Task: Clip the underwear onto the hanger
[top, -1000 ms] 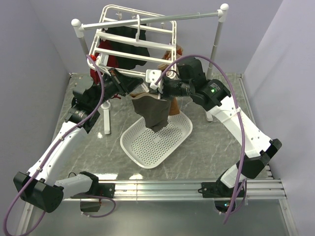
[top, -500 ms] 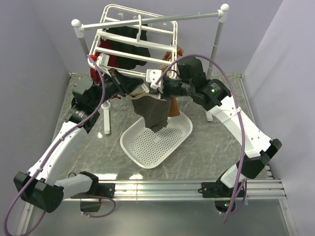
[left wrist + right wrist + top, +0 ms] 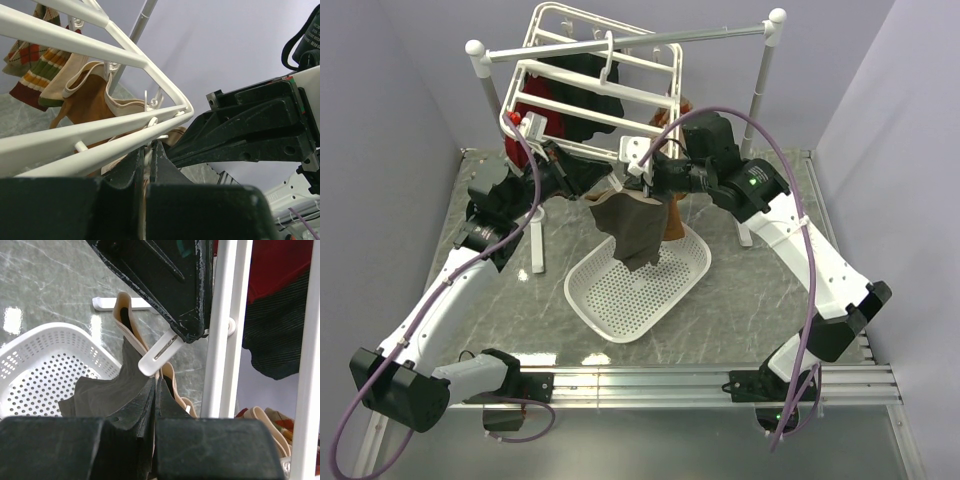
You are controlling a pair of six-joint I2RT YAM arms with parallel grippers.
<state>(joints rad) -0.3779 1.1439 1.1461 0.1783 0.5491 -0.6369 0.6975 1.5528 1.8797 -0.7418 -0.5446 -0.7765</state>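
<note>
The white hanger hangs tilted from the grey rail; its bars cross the left wrist view and stand at the right of the right wrist view. The dark grey-brown underwear hangs below the frame's front edge, over the basket. My right gripper is shut on its beige waistband, with the dark fabric draped to the left of the jaws. My left gripper is shut on a small white clip, whose tip sits right at the waistband above my right fingers. The clip shows as a thin white strip between my left fingers.
A white perforated basket lies on the marble table under the underwear. The grey rail on white posts carries the hanger. A red garment, a dark one and an orange-brown one hang from other clips. The two grippers nearly touch.
The hanger has tilted and swung slightly. Both grippers are still about in place with the clip and the underwear, and stay shut.
</note>
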